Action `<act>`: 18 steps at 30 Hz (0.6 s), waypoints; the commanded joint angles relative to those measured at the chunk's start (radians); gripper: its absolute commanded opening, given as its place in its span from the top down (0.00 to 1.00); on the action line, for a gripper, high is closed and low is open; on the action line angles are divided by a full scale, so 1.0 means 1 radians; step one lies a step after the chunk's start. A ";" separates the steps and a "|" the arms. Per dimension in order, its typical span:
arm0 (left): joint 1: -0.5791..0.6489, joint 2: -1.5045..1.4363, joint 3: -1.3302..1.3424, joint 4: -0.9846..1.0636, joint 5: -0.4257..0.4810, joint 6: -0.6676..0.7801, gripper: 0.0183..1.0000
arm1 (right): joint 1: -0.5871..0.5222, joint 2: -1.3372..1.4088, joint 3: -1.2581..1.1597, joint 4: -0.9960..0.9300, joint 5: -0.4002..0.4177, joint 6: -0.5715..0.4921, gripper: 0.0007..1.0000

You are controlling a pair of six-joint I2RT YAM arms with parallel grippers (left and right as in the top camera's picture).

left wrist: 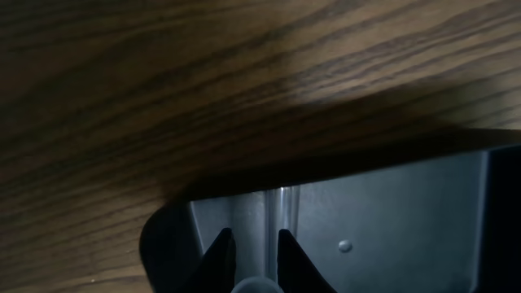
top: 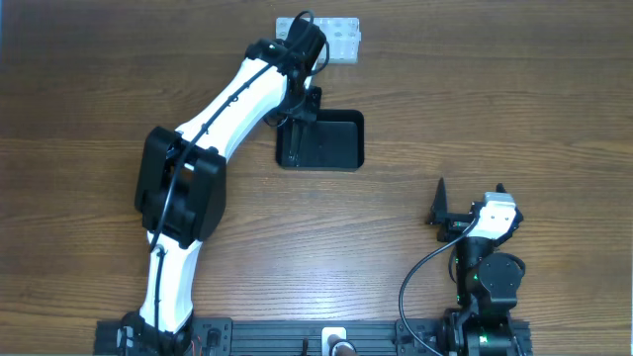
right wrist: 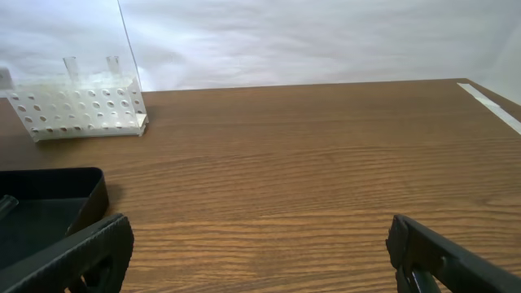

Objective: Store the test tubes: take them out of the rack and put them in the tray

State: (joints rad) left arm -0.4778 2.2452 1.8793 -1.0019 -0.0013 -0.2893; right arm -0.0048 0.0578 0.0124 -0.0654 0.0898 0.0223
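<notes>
The black tray (top: 341, 143) lies just below the white perforated rack (top: 336, 40) at the table's far side. My left gripper (top: 295, 127) is low in the tray's left end. In the left wrist view its fingertips (left wrist: 220, 252) stand close on either side of a clear test tube (left wrist: 281, 212), shut on it, the tube resting along the tray floor (left wrist: 407, 220). The right wrist view has the rack (right wrist: 81, 107) with two tubes (right wrist: 112, 65) standing in it, and the tray (right wrist: 57, 203) nearer. My right gripper (top: 471, 203) is open and holds nothing, near the front right.
Bare wooden tabletop (top: 495, 89) surrounds the tray and rack. A white backdrop (right wrist: 326, 41) stands behind the table's far edge. The left arm's white links (top: 227, 109) stretch diagonally across the left half of the table.
</notes>
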 commanded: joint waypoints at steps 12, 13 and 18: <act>-0.007 0.017 -0.003 -0.008 -0.015 -0.014 0.62 | 0.005 -0.005 -0.007 0.001 0.012 -0.001 0.01; -0.009 0.007 -0.003 -0.009 -0.015 -0.014 0.59 | 0.005 -0.005 -0.007 0.001 0.012 -0.001 0.01; -0.029 -0.130 -0.003 -0.051 -0.035 -0.014 0.45 | 0.005 -0.005 -0.007 0.001 0.012 -0.001 0.01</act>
State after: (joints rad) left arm -0.4885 2.2490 1.8793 -1.0348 -0.0113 -0.3019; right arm -0.0048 0.0578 0.0124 -0.0654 0.0898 0.0223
